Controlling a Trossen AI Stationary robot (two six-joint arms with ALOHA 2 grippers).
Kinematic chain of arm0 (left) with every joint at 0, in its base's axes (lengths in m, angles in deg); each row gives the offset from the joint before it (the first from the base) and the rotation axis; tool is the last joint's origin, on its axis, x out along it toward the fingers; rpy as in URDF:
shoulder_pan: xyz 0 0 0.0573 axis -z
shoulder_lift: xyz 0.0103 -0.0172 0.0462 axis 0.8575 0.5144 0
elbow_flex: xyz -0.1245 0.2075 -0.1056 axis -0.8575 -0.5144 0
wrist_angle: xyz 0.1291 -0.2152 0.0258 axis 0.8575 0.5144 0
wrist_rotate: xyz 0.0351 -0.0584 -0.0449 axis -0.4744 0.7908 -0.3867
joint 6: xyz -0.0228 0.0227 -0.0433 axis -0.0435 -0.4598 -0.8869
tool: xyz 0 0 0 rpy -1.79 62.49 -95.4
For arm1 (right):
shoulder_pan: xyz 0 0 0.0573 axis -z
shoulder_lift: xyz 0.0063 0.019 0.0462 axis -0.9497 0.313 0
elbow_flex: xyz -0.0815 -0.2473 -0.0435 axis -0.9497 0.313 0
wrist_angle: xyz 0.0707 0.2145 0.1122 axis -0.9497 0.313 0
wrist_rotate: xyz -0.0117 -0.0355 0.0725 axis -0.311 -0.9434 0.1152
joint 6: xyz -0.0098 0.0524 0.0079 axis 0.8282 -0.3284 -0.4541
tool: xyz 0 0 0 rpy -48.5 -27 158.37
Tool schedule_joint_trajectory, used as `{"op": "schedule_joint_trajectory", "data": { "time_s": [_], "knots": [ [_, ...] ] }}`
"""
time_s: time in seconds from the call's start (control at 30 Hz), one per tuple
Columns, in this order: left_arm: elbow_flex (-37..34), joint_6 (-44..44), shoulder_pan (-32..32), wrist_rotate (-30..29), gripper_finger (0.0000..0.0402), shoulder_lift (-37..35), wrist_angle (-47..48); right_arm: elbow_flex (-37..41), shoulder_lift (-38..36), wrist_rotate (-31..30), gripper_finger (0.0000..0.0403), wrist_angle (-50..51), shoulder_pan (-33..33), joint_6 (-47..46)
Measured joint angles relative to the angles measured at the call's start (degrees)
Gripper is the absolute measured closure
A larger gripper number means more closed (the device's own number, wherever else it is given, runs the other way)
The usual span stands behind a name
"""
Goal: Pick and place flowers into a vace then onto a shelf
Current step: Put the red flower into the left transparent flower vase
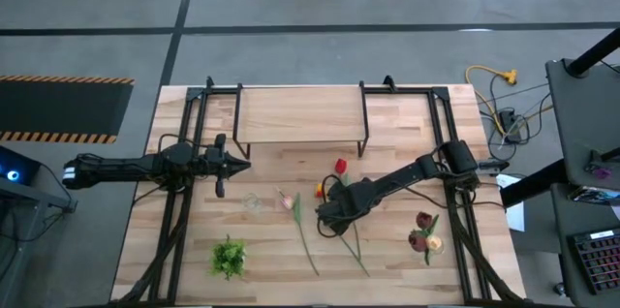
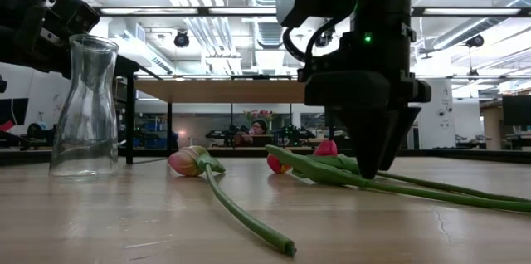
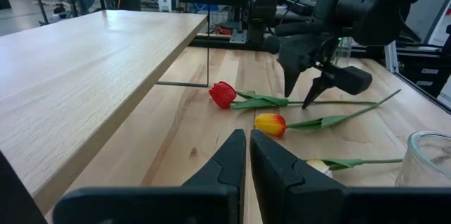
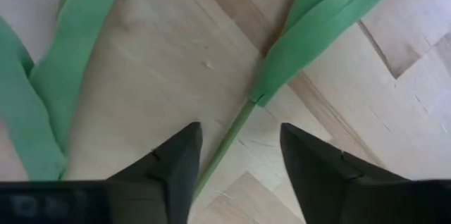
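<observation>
Green, thin tulip stem point(image 4: 227, 143) lies on the wooden tabletop point(image 1: 387, 260) directly between the right gripper's point(image 4: 236, 160) spread fingers (the nearer arm); the left gripper point(image 3: 248, 160), closed empty, waits beside the clear glass vase point(image 2: 85, 106).

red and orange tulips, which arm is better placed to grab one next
Right. Its end effector is open, straddling a tulip stem on the table, by the red tulip and orange tulip. The left end effector is shut, farther off near the vase.
</observation>
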Motion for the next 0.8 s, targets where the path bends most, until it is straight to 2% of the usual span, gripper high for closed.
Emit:
{"op": "schedule_joint_trajectory", "data": {
  "time_s": [0.4,0.53,0.8],
  "knots": [
    [0.0,0.0,0.0,0.0,0.0396,0.0,0.0,-0.3,0.2,0.2,0.0383,0.2,0.2,5.9],
    [0.0,0.0,0.0,0.0,0.0396,0.0,0.0,-1.3,-0.7,-0.4,0.0393,1.3,0.2,7.9],
    [0.0,0.0,0.0,0.0,0.0396,0.0,0.0,-3.2,-8.7,-12.6,0.0394,1.3,0.1,8.3]
  ]
}}
